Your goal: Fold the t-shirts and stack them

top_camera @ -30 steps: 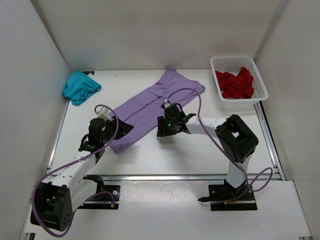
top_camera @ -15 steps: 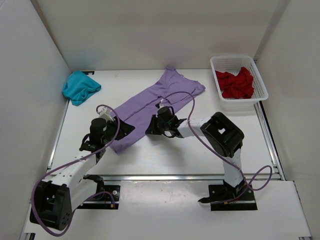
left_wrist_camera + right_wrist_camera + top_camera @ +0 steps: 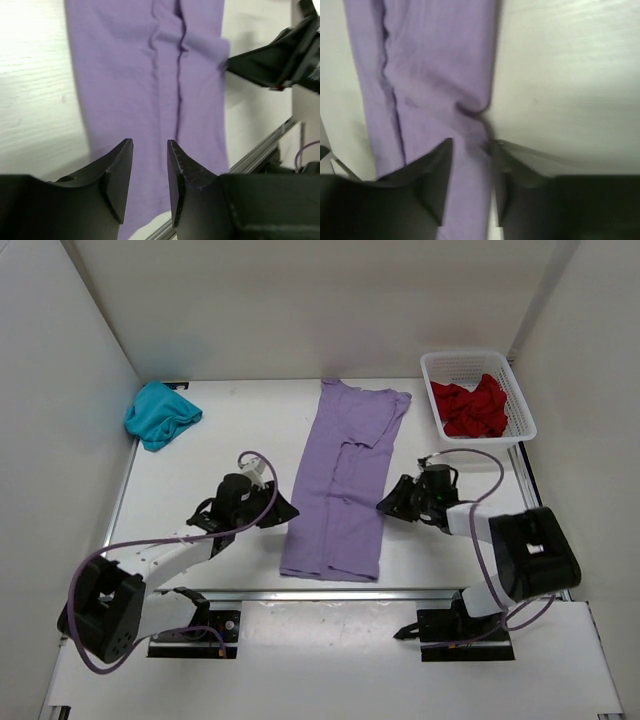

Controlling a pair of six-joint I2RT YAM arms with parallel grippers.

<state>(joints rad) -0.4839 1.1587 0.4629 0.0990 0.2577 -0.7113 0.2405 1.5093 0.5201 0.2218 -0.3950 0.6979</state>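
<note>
The pale lavender t-shirt (image 3: 340, 490) lies flat in the middle of the table as a long narrow strip, folded lengthwise, running from far to near. My left gripper (image 3: 285, 512) hovers at its left edge, jaws apart and empty, with the cloth (image 3: 150, 75) just ahead of it (image 3: 150, 143). My right gripper (image 3: 385, 505) sits at the right edge, jaws apart (image 3: 470, 143), over the puckered cloth edge (image 3: 435, 100); this view is blurred. The teal t-shirt (image 3: 160, 412) lies bunched at the far left. The red t-shirt (image 3: 470, 408) lies crumpled in the basket.
The white mesh basket (image 3: 478, 356) stands at the far right corner. Metal rails run along the near edge (image 3: 330, 592) and both sides of the table. My right gripper shows in the left wrist view (image 3: 280, 60), across the shirt.
The lavender shirt has turned from a diagonal lie to straight and lengthwise. The right arm swung from the shirt's middle to its right edge. The left gripper moved right, to the left edge.
</note>
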